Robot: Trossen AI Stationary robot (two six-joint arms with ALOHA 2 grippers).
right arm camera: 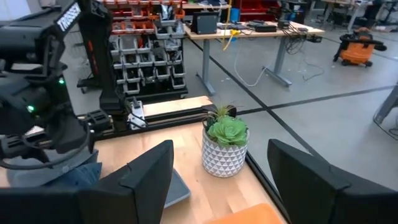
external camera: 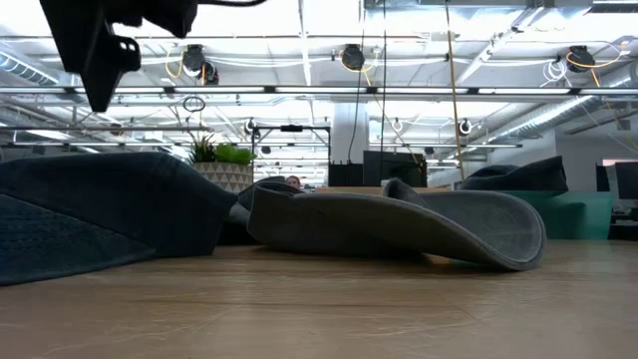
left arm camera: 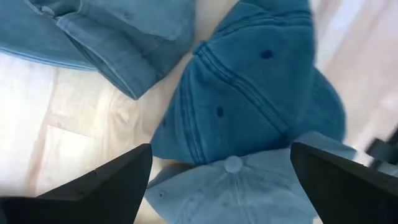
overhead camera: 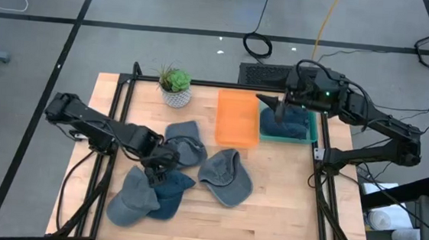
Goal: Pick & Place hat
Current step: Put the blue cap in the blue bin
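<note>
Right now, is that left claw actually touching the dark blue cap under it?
Apart. In the left wrist view, the left gripper hangs open above the dark blue cap, fingers clear.

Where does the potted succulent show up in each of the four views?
High view: potted succulent at the table's far edge, beside the orange lid.
Low view: in the background left of centre, behind the grey caps.
Left wrist view: not in it; only blue caps show.
Right wrist view: centre, between the right gripper's open fingers.
Shared landmark: the white patterned pot.
</note>
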